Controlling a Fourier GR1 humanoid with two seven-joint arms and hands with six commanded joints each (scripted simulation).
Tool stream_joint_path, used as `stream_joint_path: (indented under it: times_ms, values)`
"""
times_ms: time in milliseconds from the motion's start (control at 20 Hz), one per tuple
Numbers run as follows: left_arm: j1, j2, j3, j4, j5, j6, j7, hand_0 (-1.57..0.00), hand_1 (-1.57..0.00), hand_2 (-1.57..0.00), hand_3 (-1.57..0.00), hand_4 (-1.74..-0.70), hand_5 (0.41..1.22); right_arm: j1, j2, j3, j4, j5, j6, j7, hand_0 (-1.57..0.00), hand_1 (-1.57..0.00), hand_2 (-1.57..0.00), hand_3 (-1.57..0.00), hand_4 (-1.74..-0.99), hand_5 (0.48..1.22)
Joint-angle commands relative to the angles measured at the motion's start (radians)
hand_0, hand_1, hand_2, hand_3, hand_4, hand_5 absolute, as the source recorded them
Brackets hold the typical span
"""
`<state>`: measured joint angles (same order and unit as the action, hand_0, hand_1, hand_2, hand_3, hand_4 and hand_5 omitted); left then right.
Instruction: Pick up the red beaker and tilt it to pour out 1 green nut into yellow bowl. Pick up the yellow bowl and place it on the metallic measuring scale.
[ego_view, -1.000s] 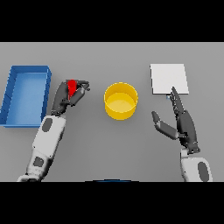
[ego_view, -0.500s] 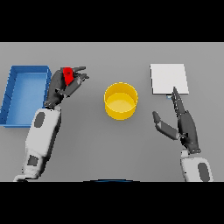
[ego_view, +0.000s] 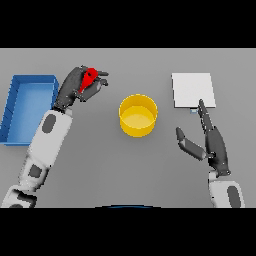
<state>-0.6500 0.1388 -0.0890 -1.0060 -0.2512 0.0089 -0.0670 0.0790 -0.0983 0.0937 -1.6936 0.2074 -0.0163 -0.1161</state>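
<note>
Red beaker (ego_view: 87, 80) gripped in curled left hand (ego_view: 75, 89), well left of yellow bowl (ego_view: 138, 115); tilting here would spill the nut onto the table (ego_view: 150, 165); right hand (ego_view: 212, 142) open, idle

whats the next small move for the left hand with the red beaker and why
Probably carry it right, toward the yellow bowl. The left hand is curled round the red beaker, but it sits well left of the bowl, so tilting here would likely drop the nut on the table.
</note>
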Motion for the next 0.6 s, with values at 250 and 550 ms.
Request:
stream_joint_path:
  times_ms: [250,550]
  values:
    - [-0.086,0.079,-0.192,-0.009,-0.186,-0.058,0.093,-1.57,-1.57,-1.57,-1.57,-1.74,1.134,-0.006,0.0,0.014,-0.007,0.01,0.008,0.023,0.0,0.0,0.0,0.0,-1.178,0.667]
    - [-0.213,0.123,-0.403,0.042,-0.401,-0.132,0.168,-1.57,-1.57,-1.57,-1.57,-1.74,1.191,0.003,0.011,0.01,-0.008,-0.009,0.014,0.027,0.0,0.0,0.0,0.0,-1.182,0.674]
